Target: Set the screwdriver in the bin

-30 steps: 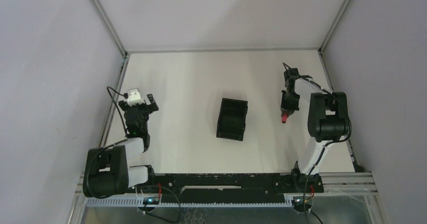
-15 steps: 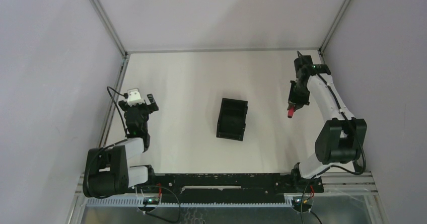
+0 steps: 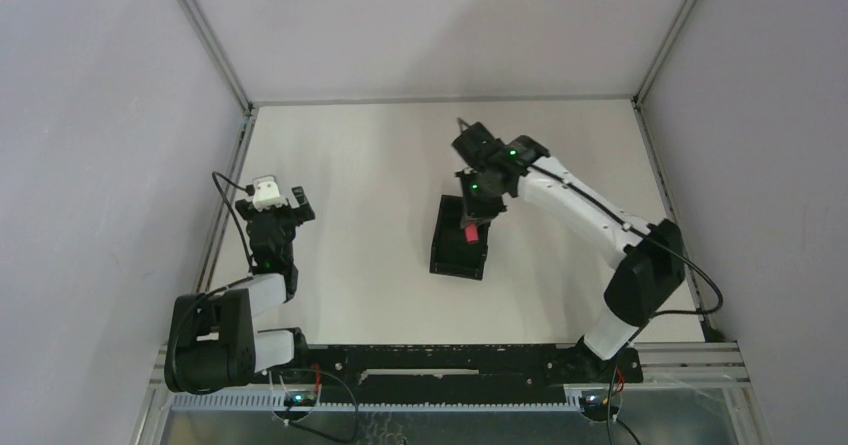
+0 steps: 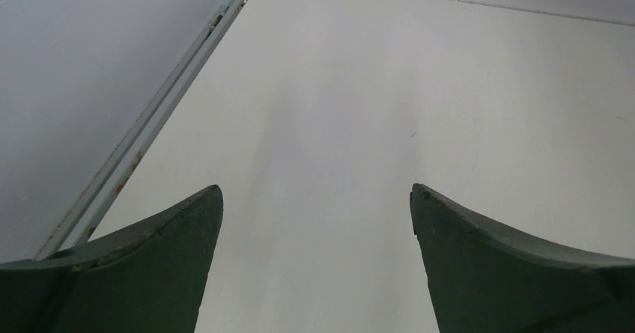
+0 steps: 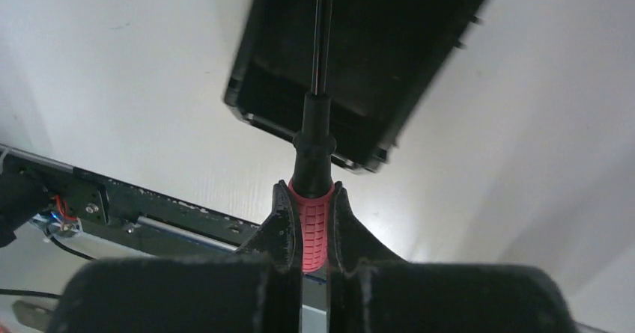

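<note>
The small black bin [image 3: 461, 248] sits on the white table near the middle. My right gripper [image 3: 472, 212] hangs above the bin's far end, shut on the screwdriver [image 3: 469, 233], whose red end shows over the bin. In the right wrist view the fingers [image 5: 282, 221] clamp the red handle [image 5: 312, 224]; the black collar and thin shaft [image 5: 320, 34] stretch out over the open bin [image 5: 419, 86]. My left gripper [image 3: 280, 203] stays at the table's left side, open and empty, and its wrist view [image 4: 314, 198] shows only bare table between the fingers.
Metal frame rails [image 3: 228, 200] run along the table's left and right edges, with grey walls behind them. A black rail [image 3: 440, 360] with the arm bases lies along the near edge; it also shows in the right wrist view [image 5: 135, 206].
My right arm has swung left from the table's right side, carrying the screwdriver to above the bin. The left arm has not moved.
</note>
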You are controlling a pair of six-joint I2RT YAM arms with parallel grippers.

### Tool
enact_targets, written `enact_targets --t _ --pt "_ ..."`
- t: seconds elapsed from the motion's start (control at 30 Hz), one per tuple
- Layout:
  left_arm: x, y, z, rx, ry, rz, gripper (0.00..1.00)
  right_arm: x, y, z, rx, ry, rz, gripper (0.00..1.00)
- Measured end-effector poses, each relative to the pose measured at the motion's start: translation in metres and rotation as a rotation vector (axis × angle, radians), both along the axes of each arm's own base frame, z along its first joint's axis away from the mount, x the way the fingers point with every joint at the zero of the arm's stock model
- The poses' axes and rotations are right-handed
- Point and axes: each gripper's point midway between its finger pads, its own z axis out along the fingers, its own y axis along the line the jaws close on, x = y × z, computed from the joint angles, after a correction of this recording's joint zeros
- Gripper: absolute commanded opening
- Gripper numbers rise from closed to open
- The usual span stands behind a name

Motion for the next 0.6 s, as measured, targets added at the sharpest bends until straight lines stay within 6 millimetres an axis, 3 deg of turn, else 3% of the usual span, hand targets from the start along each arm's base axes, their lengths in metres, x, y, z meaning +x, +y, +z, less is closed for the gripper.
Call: enact_targets --t 0.07,0.17,0.37,0.5,0.6 --pt "0.0 0.0 0.0 0.0 0.0 0.0 1.0 0.0 0.023 -0.006 0.0 -0.011 0.057 0.0" --pt "0.0 0.0 0.0 0.0 0.0 0.0 1.0 0.0 0.037 -0.025 -0.029 0.001 0.103 0.0" --pt "0.0 0.0 0.0 0.0 0.0 0.0 1.0 -0.004 0.032 -0.083 -0.122 0.059 0.134 0.04" --pt "0.0 0.0 0.0 0.0 0.0 -0.001 1.0 -0.002 0.024 -0.113 -0.187 0.076 0.135 0.23" --pt "0.0 0.0 0.0 0.0 0.0 -0.001 1.0 0.006 0.025 -0.123 -0.207 0.053 0.137 0.36"
